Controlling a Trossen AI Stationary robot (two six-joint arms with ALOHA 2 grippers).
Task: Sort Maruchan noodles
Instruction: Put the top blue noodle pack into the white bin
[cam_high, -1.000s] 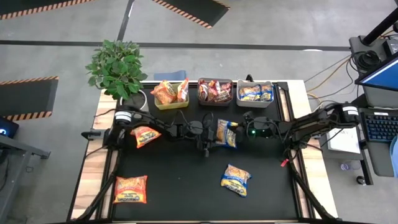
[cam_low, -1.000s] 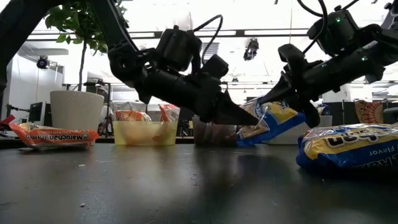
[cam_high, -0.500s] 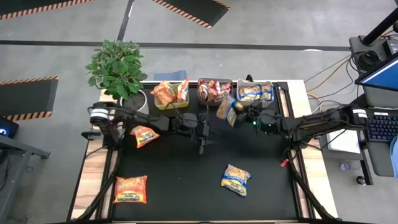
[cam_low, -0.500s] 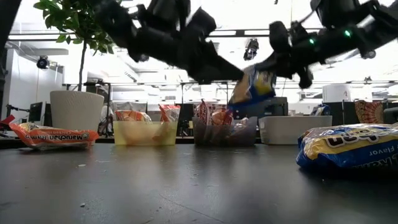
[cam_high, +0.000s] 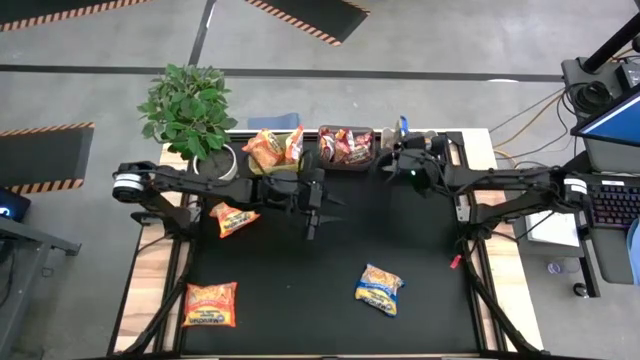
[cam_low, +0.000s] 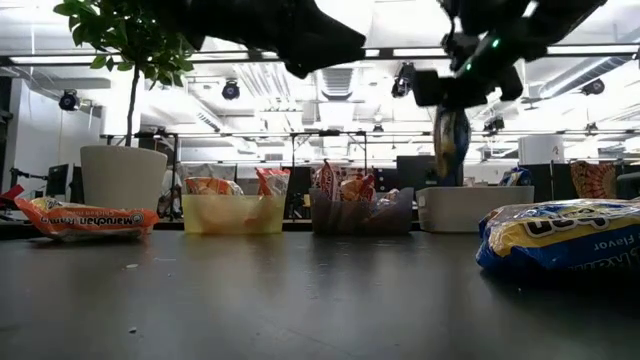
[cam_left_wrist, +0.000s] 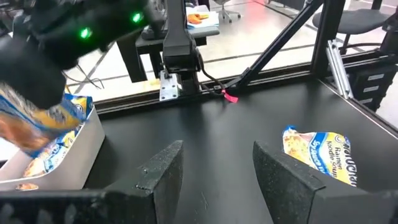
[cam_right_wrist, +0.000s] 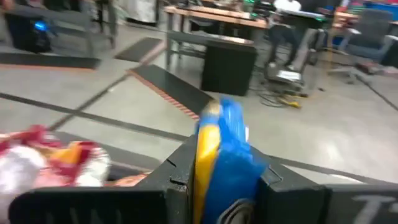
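The right hand hung over the grey bin at the counter's one o'clock edge, clamped on a blue-and-yellow noodle packet held edge-up. The left hand, fingers spread and empty, sat near centre toward eleven o'clock. Loose packets lay at five o'clock, eight o'clock and ten o'clock. The yellow bin and dark bin apparently held more packets.

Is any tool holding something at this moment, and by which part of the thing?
The right tool holds a blue-and-yellow noodle packet by its upper edge; it hangs above the grey bin. The left tool is open and holds nothing.
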